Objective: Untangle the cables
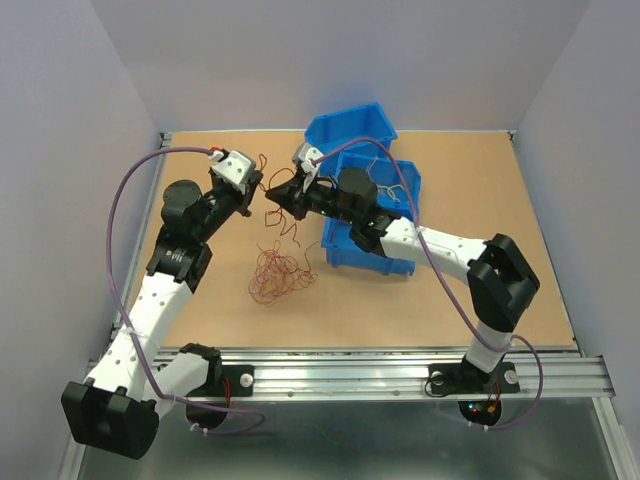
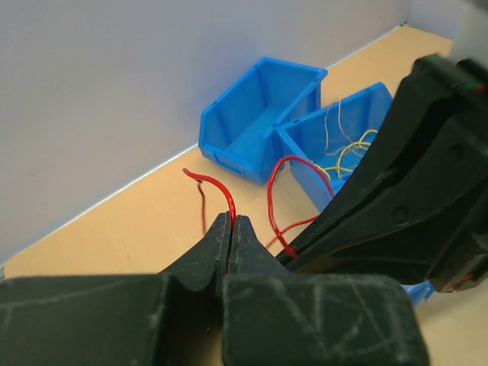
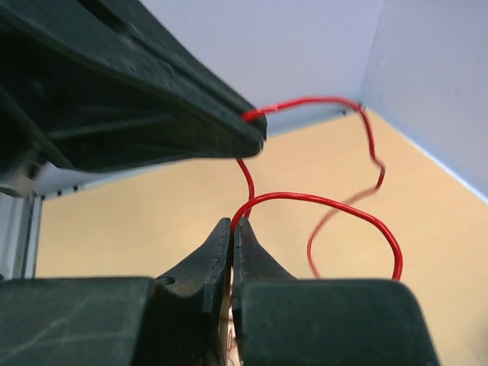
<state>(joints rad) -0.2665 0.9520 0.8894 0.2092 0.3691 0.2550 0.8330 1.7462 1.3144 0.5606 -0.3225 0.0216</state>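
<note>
The left arm reaches forward from the near-left corner with its elbow bent. The left end effector [image 2: 231, 223] is pinched shut on a red cable [image 2: 284, 200] above the worktop [image 1: 450, 305]. The other cables [image 1: 278, 276] lie tangled just below on open board. The right arm stretches leftward over a blue bin [image 1: 370, 262] holding a few thin wires, and the right end effector [image 3: 232, 225] is clamped on the red cable, near the left one. A second blue bin [image 1: 352, 128] sits at the back edge.
</note>
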